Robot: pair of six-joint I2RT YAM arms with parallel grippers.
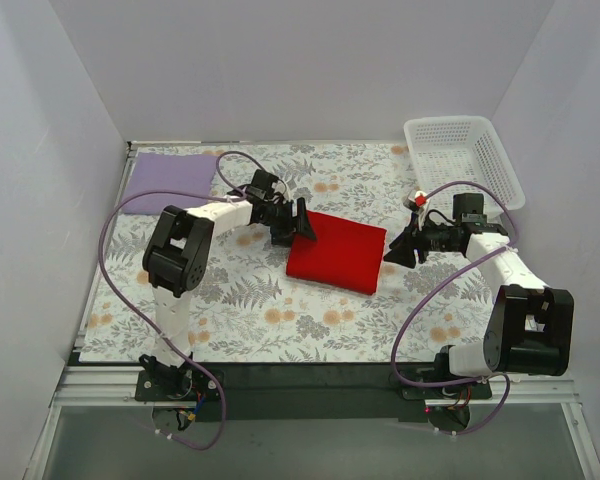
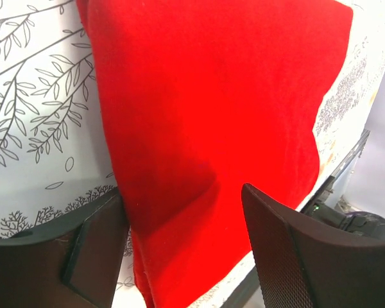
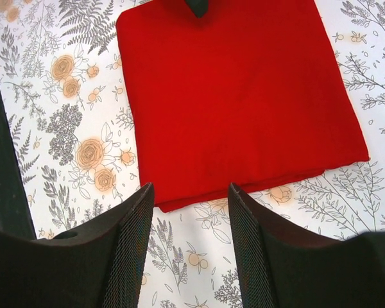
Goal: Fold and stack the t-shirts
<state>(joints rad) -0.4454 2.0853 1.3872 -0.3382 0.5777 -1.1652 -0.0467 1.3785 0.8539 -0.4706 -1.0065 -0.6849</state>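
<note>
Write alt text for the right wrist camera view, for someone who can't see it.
A folded red t-shirt lies flat on a floral tablecloth, filling the upper middle. In the foreground the right end effector is open, its black fingers pointing at the shirt's near edge, holding nothing.

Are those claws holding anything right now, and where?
Nothing seems held. The left gripper stands open over an edge of the red t-shirt; the right gripper is open just short of its opposite edge.
</note>
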